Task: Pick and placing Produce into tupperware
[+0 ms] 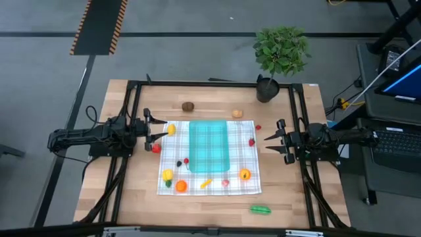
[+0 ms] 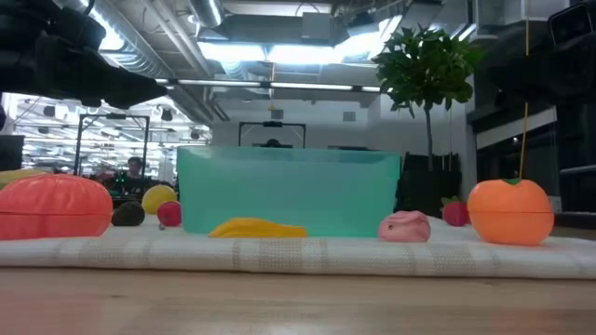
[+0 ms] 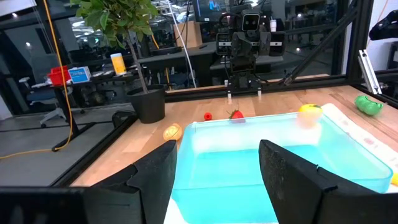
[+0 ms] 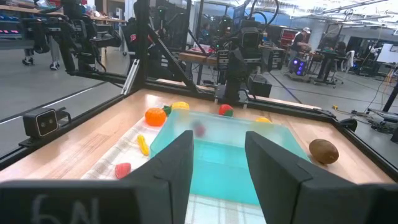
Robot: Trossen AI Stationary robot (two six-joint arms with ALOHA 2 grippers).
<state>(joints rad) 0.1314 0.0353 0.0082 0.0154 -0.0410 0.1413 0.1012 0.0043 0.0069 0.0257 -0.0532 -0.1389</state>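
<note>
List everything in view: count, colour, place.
tupperware: 1, translucent teal, centre of the cloth, looks empty
checked cloth: 1, white and grey, mid-table
produce on cloth: about ten small pieces, red, orange, yellow, pink, around the container
brown pieces: 2, on bare wood behind the cloth
green piece: 1, on bare wood by the table's front edge
potted plant: 1, green, black pot, back right
table: 1, light wood
left gripper: open, beside the cloth's left edge
right gripper: open, beside the cloth's right edge

No words or numbers can be read clearly anywhere. Some faint raised marks sit on the right arm's own dark body, perhaps 6N.
</note>
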